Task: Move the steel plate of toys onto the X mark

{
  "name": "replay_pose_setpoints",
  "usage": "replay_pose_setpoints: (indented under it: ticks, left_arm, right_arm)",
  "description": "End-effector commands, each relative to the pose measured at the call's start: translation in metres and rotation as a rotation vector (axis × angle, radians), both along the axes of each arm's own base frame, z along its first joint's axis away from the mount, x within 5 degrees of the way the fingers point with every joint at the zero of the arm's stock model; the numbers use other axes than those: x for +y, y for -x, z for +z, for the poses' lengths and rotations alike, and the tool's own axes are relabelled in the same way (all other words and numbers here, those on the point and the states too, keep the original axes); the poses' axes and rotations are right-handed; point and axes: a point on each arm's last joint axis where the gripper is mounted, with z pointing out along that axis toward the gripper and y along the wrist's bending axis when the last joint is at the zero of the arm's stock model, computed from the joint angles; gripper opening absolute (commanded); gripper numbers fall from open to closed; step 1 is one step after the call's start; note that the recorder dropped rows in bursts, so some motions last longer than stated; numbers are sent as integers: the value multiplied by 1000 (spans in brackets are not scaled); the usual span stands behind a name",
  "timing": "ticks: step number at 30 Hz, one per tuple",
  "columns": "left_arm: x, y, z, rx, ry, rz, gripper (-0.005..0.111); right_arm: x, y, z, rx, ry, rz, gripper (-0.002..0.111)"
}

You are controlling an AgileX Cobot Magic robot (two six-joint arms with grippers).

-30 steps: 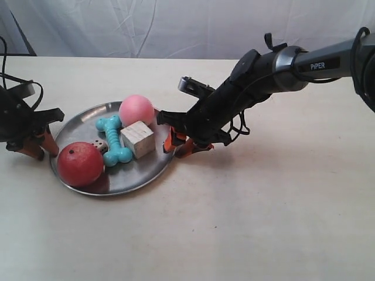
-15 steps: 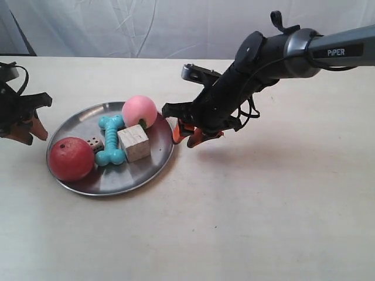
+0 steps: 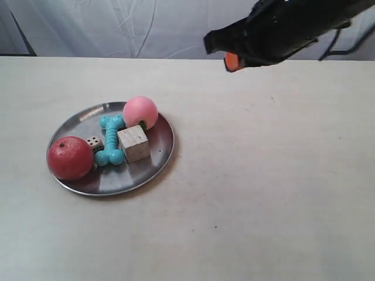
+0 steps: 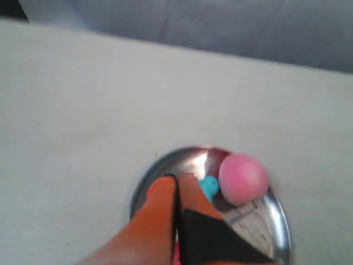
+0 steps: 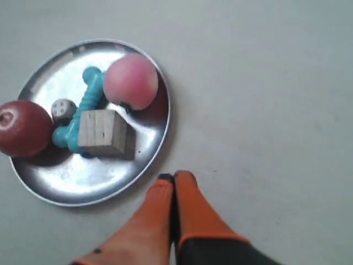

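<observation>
Steel plate [image 3: 126,180] flat on pale table [image 3: 263,193], toward exterior view's left, free of both grippers.
Holds turquoise bone [image 3: 111,139], long axis running from pink ball [image 3: 140,112] toward plate's camera-side rim, lying between red ball [image 3: 71,157] with die [image 3: 93,142] and wooden cube [image 3: 134,143]. Left gripper [image 4: 177,179] and right gripper [image 5: 174,178] pinched closed, empty, lifted clear of plate. Creased white cloth [image 3: 117,29] behind table's far edge.

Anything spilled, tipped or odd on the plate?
Nothing stands out. The steel plate sits flat, with red ball, pink ball, bone, cube and die all inside its rim. Left pincer and right pincer shut, empty.
</observation>
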Motion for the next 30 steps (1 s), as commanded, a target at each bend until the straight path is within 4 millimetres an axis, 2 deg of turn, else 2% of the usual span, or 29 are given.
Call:
replay_pose_setpoints:
  ticks: [1, 2, 3, 4, 6, 8, 11, 16, 20, 26, 30]
  left_arm:
    - [-1, 72, 28, -234, -153, 61, 0]
    - [0, 90, 23, -265, -183, 87, 0]
    - [0, 98, 19, -294, -198, 102, 0]
    - [1, 113, 15, -409, -216, 152, 0]
    - [5, 135, 4, -623, -218, 254, 0]
    - [6, 148, -6, -706, -222, 293, 0]
    - [5, 162, -26, -731, -227, 308, 0]
    - [0, 173, -61, -628, -222, 269, 0]
    - [0, 174, -73, -610, -153, 286, 0]
    - [-2, 174, -75, -579, -105, 285, 0]
    - [-5, 174, -77, -548, -9, 285, 0]
  right_arm:
    - [-29, 64, 27, -267, -69, -73, 0]
    - [-38, 85, 28, -337, -92, -90, 0]
    - [-42, 95, 26, -366, -102, -97, 0]
    - [-50, 113, 18, -401, -113, -108, 0]
    - [-59, 136, 7, -444, -127, -120, 0]
    - [-64, 151, 0, -462, -120, -116, 0]
    - [-73, 175, -7, -505, -128, -113, 0]
    - [-85, 208, -16, -604, -148, -113, 0]
    - [-90, 219, -26, -666, -171, -126, 0]
    - [-91, 218, -34, -663, -174, -134, 0]
    - [-90, 219, -36, -639, -175, -132, 0]
